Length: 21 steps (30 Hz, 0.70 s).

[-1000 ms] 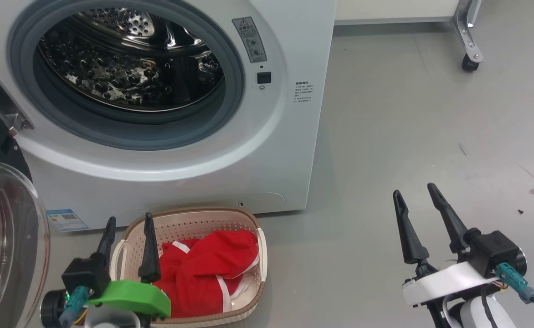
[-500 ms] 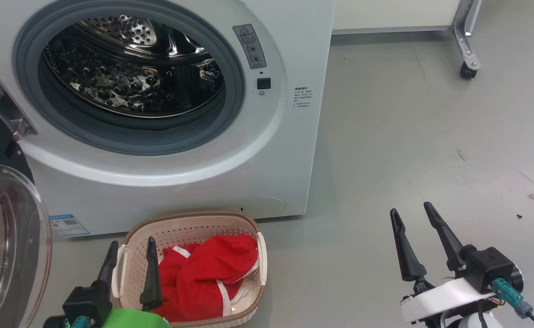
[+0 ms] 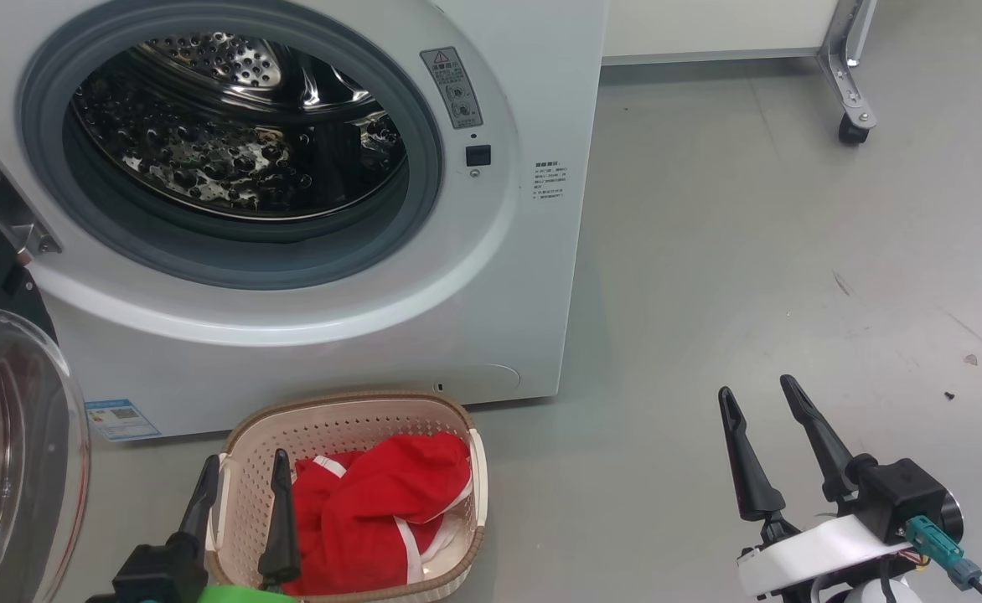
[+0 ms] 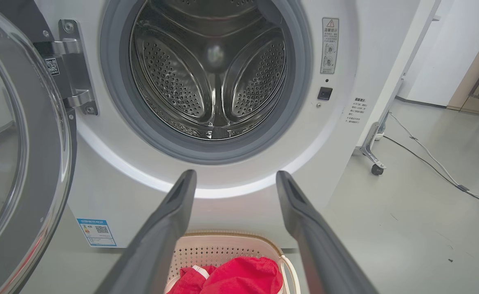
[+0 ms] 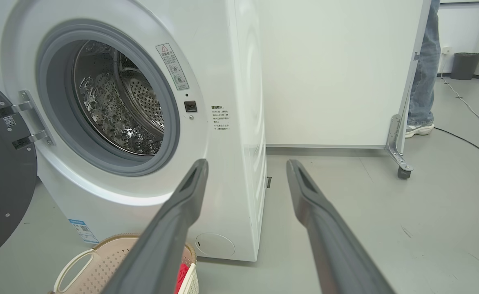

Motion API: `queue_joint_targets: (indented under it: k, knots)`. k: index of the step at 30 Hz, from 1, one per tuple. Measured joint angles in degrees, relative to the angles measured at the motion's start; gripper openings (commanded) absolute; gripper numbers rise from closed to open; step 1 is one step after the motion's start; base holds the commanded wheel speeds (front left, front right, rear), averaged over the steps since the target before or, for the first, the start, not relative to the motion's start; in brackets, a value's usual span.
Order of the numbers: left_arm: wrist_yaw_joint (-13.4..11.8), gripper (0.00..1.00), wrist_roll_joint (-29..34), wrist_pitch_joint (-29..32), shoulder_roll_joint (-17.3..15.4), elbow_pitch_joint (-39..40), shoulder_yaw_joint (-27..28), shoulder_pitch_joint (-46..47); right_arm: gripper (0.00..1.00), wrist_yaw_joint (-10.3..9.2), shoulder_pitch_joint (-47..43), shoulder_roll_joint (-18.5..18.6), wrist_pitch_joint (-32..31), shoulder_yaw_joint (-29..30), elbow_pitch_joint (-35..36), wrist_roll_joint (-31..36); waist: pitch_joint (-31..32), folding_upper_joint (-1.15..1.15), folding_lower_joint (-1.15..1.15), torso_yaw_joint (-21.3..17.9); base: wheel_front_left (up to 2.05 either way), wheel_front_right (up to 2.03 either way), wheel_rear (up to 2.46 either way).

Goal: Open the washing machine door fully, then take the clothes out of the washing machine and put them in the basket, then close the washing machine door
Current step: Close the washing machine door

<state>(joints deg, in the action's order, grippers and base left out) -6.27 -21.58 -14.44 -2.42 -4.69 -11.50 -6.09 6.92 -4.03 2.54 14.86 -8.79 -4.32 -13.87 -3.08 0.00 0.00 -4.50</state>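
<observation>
Shows the closing step in prospect: steel drum (image 4: 215,81) of the washing machine (image 3: 533,293) bare of fabric as far as visible, red clothes (image 3: 382,511) with white trim heaped in the basket (image 3: 348,402) on the floor (image 3: 751,251) just before the machine's front. Places the washing machine door (image 3: 5,452) at the far left of the head view, swung wide on its hinge (image 4: 74,69) at the left edge of the porthole (image 3: 231,268), inner face and bulging glass bowl turned toward the robot. Sets the left gripper (image 3: 245,461) over the basket's near left corner, fingers (image 3: 280,519) moderately parted and gripping nothing, with the door just to its own left and the porthole ahead and above. Sets the right gripper (image 3: 757,388) well apart over bare floor to the right of the machine, fingers (image 3: 746,469) likewise parted and empty. Marks the left arm as much the nearer. Suggests, as a judgement, a reach leftward round the door's outer face, then a push rightward, sweeping the rim about the hinge toward the porthole. Flags the basket, near that arc, as a possible obstruction, clearance not judgeable here.
</observation>
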Motion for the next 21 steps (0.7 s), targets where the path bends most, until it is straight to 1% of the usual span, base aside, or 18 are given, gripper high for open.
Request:
queue_joint_targets:
  k: [15,21]
  knots:
    - [-0.5,1.0,0.1,0.0,-0.1,2.1,0.0,-1.5,1.0,0.0,0.0,0.0,0.0,-0.3,0.2,0.3,0.0,0.0,0.0,-0.1,-0.01,0.01,0.0]
    - [-0.5,1.0,1.6,0.0,-0.1,3.3,0.0,-1.6,1.0,0.01,0.0,0.0,0.0,-0.4,0.2,0.3,0.0,0.0,0.0,-0.1,-0.2,0.2,0.0]
